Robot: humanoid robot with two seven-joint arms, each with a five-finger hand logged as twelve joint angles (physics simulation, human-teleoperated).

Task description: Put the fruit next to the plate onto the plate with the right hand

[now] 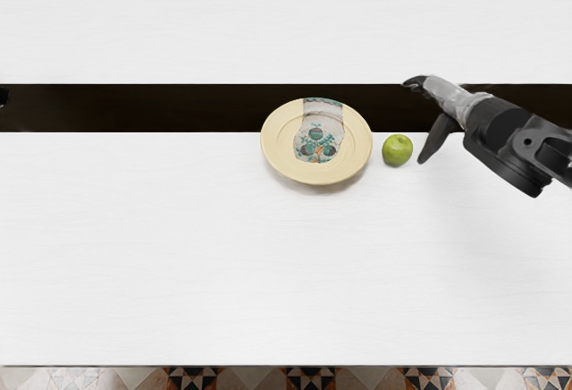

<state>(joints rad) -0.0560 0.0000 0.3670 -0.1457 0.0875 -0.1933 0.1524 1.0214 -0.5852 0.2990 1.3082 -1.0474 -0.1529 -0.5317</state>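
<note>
On the white table [179, 256], a little right of the middle and close to the far edge, sits a round yellow plate [273, 147]. The plate has a grey and green picture painted in its middle.

Just to the right of the plate is a small green apple [398, 149]. The apple rests on the table, very near the plate's rim. It is beside the plate, not on it.

Farther right is the right hand [444, 108]. Its dark arm [523, 144] comes in from the right edge. The hand is near the apple but does not touch it. Its fingers [435, 139] are spread apart and hold nothing. One dark finger points down toward the table just right of the apple. The others reach out to the left, over the dark gap [134, 106] at the far edge of the table.

Behind that gap lies another white top [268, 28]. A strip of patterned floor tiles [313, 379] shows along the bottom.
</note>
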